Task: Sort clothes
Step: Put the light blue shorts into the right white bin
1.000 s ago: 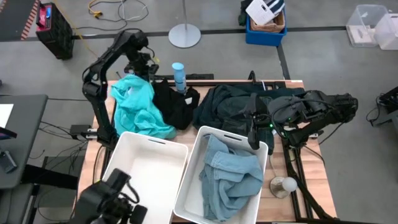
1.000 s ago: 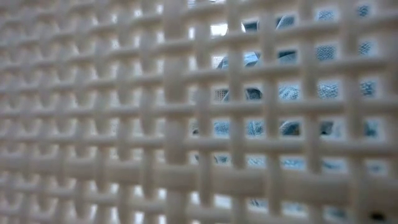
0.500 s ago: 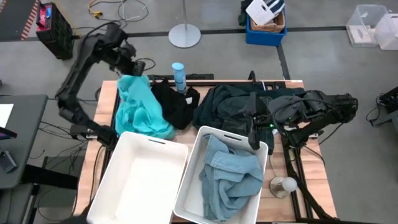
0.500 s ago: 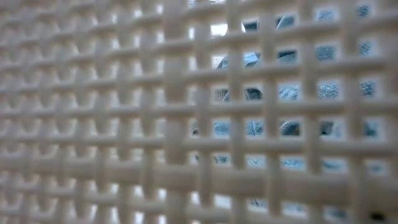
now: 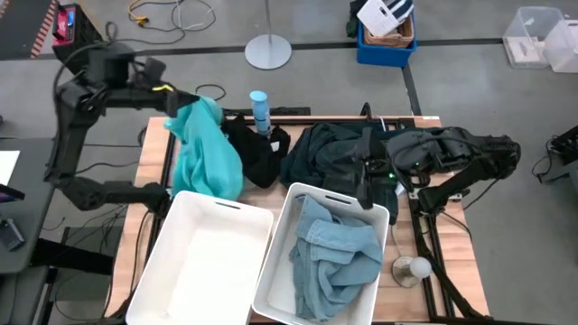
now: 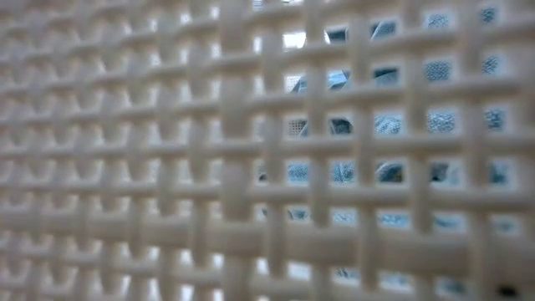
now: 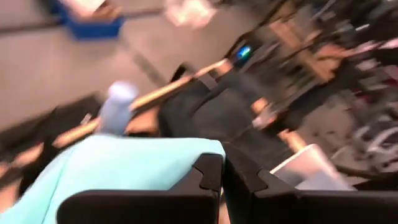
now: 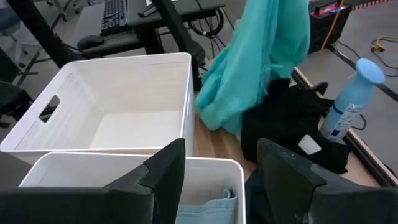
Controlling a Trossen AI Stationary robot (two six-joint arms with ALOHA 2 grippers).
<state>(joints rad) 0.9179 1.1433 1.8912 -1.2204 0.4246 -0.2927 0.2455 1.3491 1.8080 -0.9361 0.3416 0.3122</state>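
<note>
the wooden table fills the middle of the high view. two white bins sit side by side along its lower edge: the left bin shows only its bare floor, and the right bin holds the pale grey-blue garment. the low view is blocked by a white lattice wall right against the lens, with bits of pale fabric showing through its holes.

the dark green garments lie heaped centre-right, above the right bin. the turquoise garment hangs stretched from the upper left, its lower end touching the table just above the left bin. the black garment lies between the two, with the slim blue bottle upright behind it.

the left arm reaches in from the upper left, elbow high, and the left gripper is clamped on the turquoise garment's top. the right arm is held high over the table's right side; the right gripper has its fingers apart, over the right bin's far rim.
</note>
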